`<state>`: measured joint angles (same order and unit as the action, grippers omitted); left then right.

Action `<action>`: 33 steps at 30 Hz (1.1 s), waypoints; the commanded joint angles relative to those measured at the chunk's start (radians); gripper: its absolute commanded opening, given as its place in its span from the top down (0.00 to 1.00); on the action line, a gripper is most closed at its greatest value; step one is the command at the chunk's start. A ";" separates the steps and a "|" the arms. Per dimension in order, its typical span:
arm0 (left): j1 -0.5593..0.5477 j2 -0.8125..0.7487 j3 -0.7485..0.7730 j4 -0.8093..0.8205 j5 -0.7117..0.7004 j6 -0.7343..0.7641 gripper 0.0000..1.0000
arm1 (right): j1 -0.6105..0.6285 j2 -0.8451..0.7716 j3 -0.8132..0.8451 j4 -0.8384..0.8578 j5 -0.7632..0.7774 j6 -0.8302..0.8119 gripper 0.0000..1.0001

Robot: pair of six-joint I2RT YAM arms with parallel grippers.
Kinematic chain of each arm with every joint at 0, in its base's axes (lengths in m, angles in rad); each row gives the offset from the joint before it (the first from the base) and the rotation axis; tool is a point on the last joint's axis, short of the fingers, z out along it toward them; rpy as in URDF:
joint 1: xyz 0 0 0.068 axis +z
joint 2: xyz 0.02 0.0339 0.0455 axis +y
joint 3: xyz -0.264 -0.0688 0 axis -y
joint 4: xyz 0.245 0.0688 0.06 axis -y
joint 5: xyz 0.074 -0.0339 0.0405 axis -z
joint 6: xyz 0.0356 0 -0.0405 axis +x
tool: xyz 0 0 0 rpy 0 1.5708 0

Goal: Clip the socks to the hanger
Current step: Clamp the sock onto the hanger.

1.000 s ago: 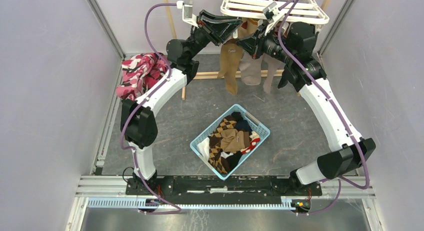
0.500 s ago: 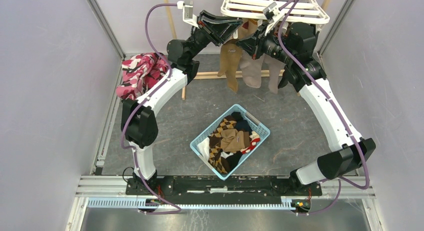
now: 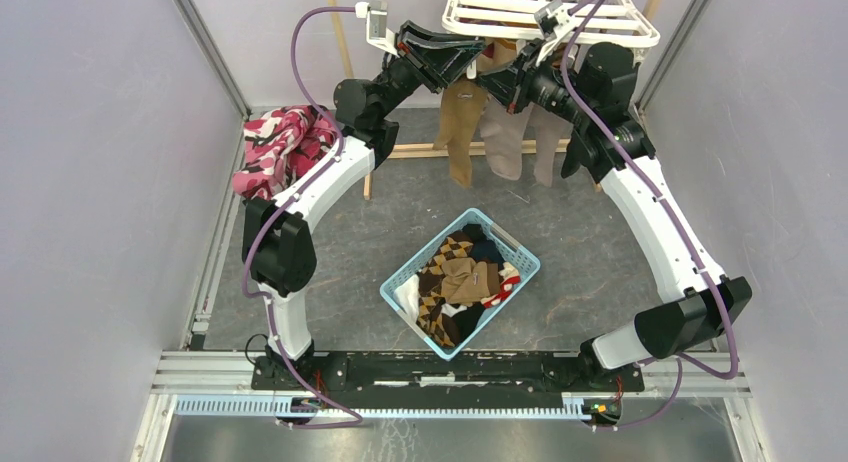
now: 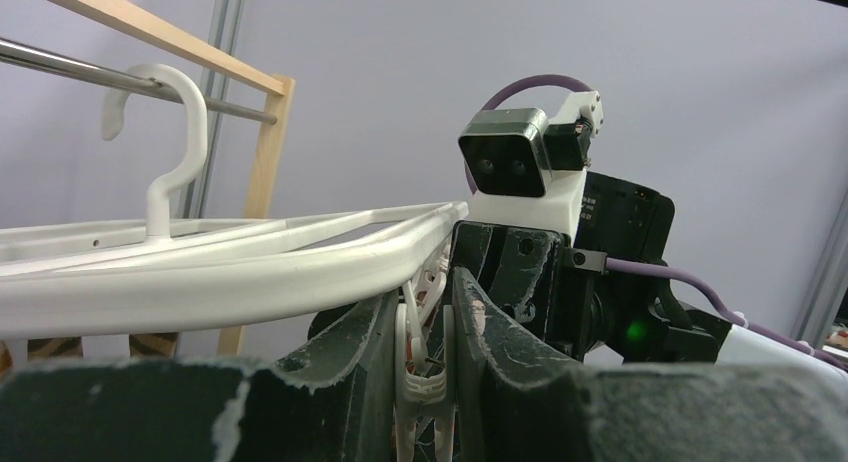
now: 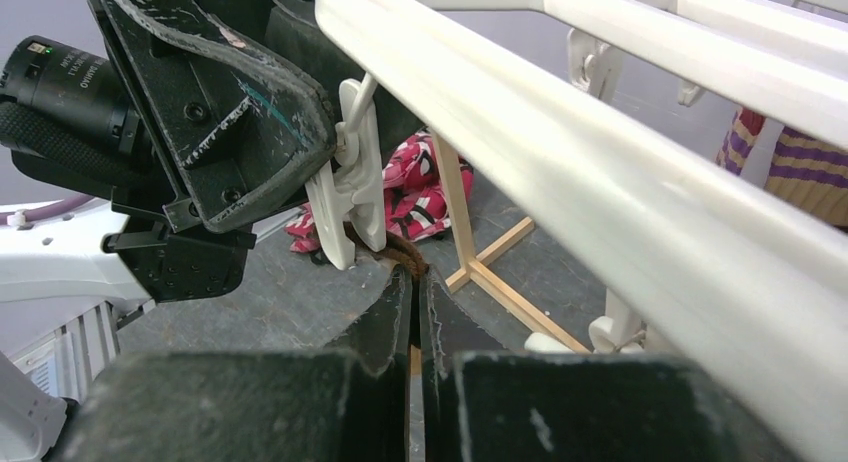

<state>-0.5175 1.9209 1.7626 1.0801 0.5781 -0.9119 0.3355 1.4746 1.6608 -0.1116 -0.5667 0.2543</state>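
My right claw (image 5: 415,282) is pinched tight on the edge of a brown sock (image 5: 398,252), just under the tips of a white clip (image 5: 345,197). Across from it, my left claw (image 4: 425,327) is narrowed around that same clip, right beneath the hanger (image 4: 200,277) rim. As I judge it, I should hold the squeeze firm and lift the fabric straight up between the clip's tips. Then I ease the left off first and the right last. Far below, more socks (image 3: 460,282) wait in the blue basket (image 3: 424,250).
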 commanded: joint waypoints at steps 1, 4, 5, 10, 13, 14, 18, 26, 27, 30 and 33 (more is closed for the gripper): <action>0.002 -0.005 0.025 0.057 0.020 -0.028 0.75 | -0.013 -0.030 0.042 0.069 -0.002 0.054 1.00; 0.001 -0.005 0.023 0.058 0.021 -0.027 0.75 | -0.017 -0.030 0.043 0.081 -0.016 0.071 1.00; 0.002 -0.004 0.023 0.058 0.020 -0.027 0.75 | -0.019 -0.028 0.042 0.083 -0.020 0.075 1.00; 0.002 -0.004 0.027 0.058 0.022 -0.021 0.75 | -0.019 -0.036 0.028 0.090 -0.043 0.084 1.00; 0.002 -0.003 0.035 0.057 0.021 -0.016 0.75 | -0.018 -0.044 0.014 0.087 -0.054 0.071 1.00; 0.002 -0.003 0.039 0.057 0.022 -0.015 0.75 | -0.018 -0.047 0.008 0.086 -0.055 0.067 1.00; 0.002 -0.001 0.040 0.056 0.026 -0.015 0.75 | -0.020 -0.054 0.006 0.094 -0.056 0.076 1.00; 0.002 -0.003 0.034 0.073 0.043 0.002 0.74 | -0.027 -0.042 0.018 0.104 -0.079 0.131 1.00; 0.002 -0.003 0.033 0.075 0.044 0.007 0.74 | -0.026 -0.044 0.013 0.104 -0.083 0.138 1.00; 0.002 -0.001 0.033 0.093 0.047 0.017 0.74 | -0.027 -0.047 -0.002 0.136 -0.091 0.144 1.00; 0.002 0.007 0.032 0.132 0.056 0.009 0.73 | -0.037 -0.048 -0.004 0.143 -0.099 0.159 1.00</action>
<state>-0.5175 1.9217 1.7626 1.1107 0.5877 -0.9115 0.3103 1.4593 1.6581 -0.0414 -0.6384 0.3698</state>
